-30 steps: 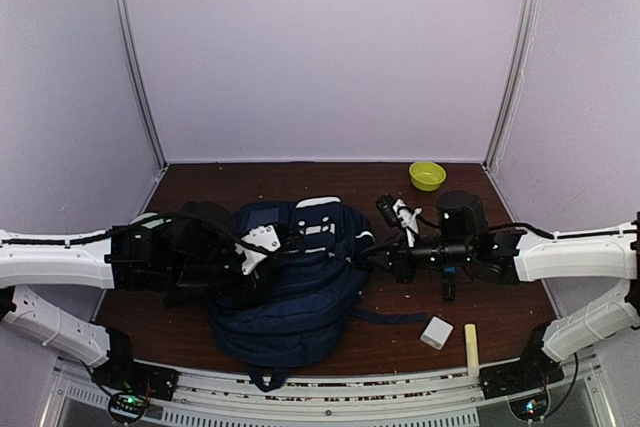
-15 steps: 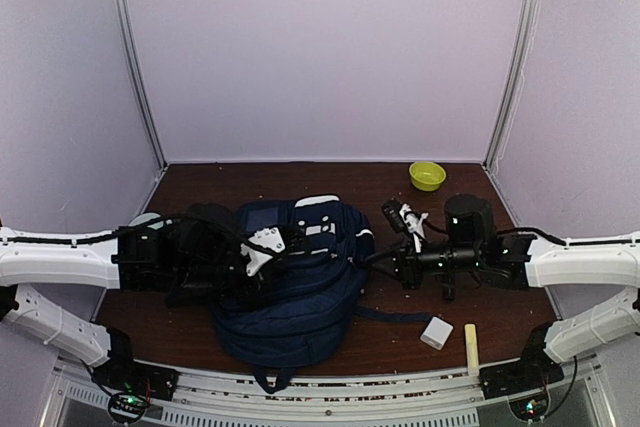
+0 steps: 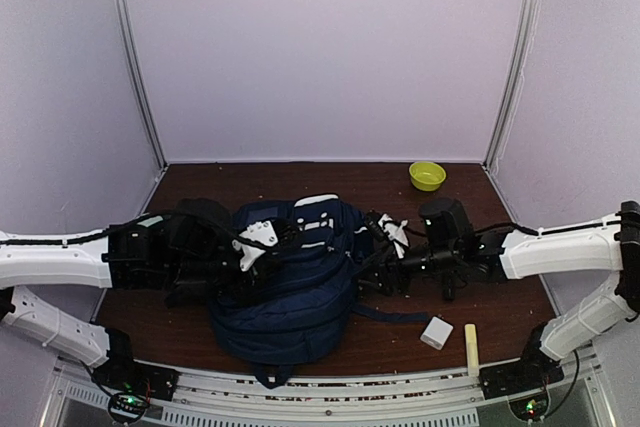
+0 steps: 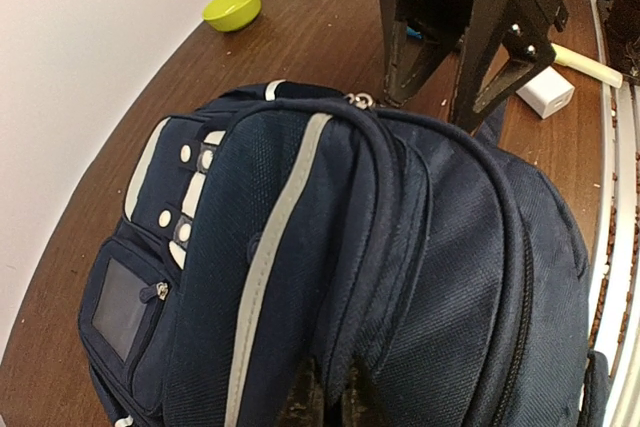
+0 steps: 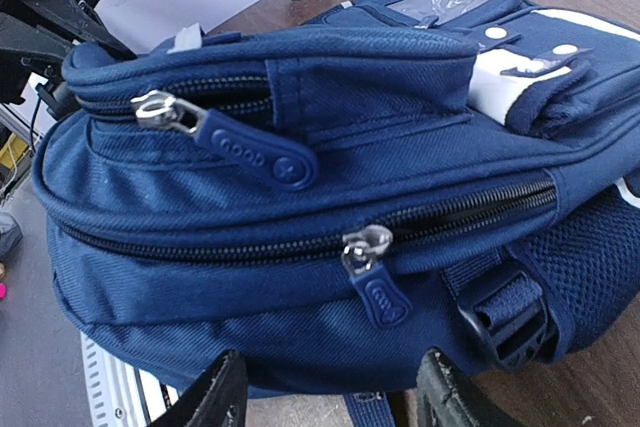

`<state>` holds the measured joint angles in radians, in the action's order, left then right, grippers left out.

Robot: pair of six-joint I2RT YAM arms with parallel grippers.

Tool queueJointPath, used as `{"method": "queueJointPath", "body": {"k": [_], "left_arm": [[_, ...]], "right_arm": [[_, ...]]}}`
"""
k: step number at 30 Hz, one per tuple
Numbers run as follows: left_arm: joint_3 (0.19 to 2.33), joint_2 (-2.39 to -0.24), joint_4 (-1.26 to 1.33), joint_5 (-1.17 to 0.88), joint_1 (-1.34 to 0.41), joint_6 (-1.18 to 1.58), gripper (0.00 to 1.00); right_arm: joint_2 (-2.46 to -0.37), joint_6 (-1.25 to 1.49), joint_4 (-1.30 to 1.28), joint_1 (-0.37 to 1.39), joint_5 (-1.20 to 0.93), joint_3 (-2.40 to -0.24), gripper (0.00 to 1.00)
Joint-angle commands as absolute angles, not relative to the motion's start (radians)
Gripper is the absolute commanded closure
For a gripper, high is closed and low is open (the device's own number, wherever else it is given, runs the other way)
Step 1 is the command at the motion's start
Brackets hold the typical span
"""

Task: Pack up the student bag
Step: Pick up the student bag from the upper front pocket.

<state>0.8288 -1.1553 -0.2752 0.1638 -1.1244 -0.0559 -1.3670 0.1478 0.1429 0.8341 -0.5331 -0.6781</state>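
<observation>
So from the top, one navy fabric student bag [image 3: 300, 292] lies mid-table, plus one round yellow-green bowl [image 3: 427, 175], one white block [image 3: 436, 332] and one pale stick [image 3: 470, 347]. Left wrist: left gripper [image 4: 325, 402] pinches a bag fold. Right wrist: right gripper [image 5: 330, 392] spread wide beside two rubbery zipper pulls [image 5: 250, 147].

Backpack [image 3: 290, 292] at frame centre on table [image 3: 250, 182]; bowl [image 3: 427, 175] upper right; box [image 3: 436, 332] lower right, stick [image 3: 470, 347] just right of it.

The student bag [image 5: 300, 97] is matt woven cloth, zip sliders [image 5: 160, 110] metal; table [image 3: 250, 182] perhaps smooth wood.
</observation>
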Motion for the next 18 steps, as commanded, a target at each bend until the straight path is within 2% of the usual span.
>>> {"method": "queueJointPath", "body": {"k": [1,14,18], "left_arm": [[0.854,-1.108,-0.165,0.155,-1.120,-0.029,1.00],[0.864,-1.108,-0.176,0.153,-1.120,-0.029,1.00],[0.864,-1.111,-0.177,0.155,-1.120,-0.028,1.00]], "right_arm": [[-1.414,0.110,0.160,0.817,-0.569,-0.734,0.42],[-1.509,0.097,0.201,0.793,-0.612,-0.793,0.48],[-1.531,0.098,0.205,0.793,-0.643,-0.808,0.60]]}}
